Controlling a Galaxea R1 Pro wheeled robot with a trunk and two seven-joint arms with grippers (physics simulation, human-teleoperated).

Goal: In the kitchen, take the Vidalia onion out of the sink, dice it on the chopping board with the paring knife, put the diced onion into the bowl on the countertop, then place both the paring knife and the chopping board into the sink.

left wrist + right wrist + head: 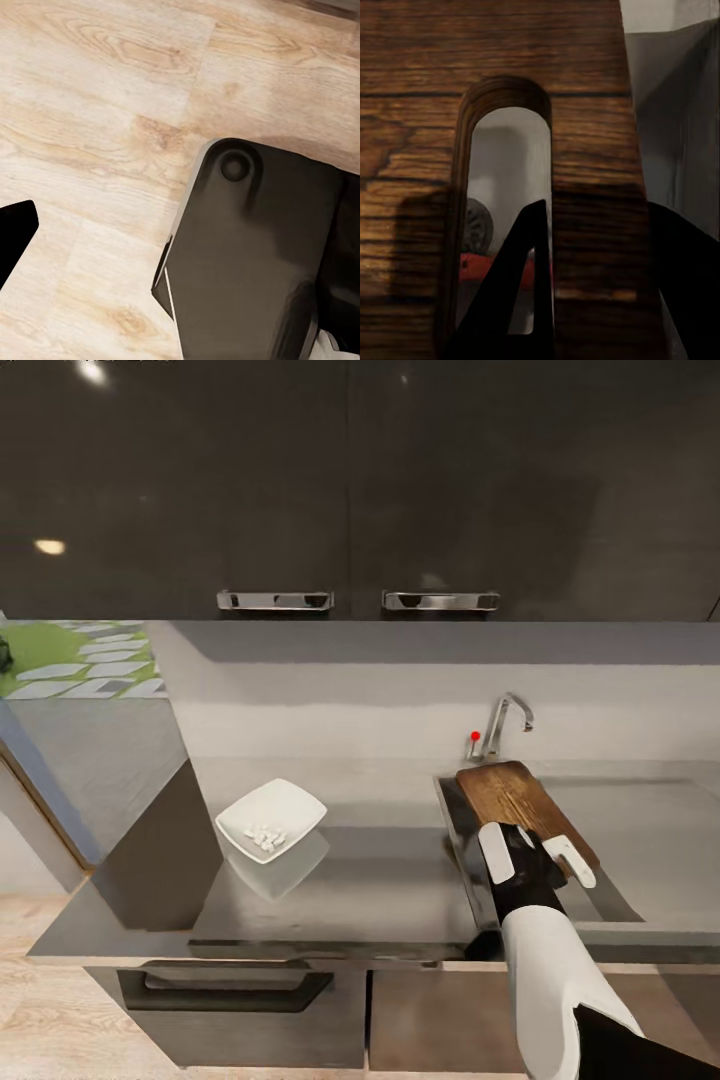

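Right tool grips the chopping board — over the sink.

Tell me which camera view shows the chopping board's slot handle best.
The right wrist view: the slot handle of the chopping board is close up, with one finger of the right end effector through it. In the head view the right arm covers that end of the board. The left wrist view faces the wood floor.
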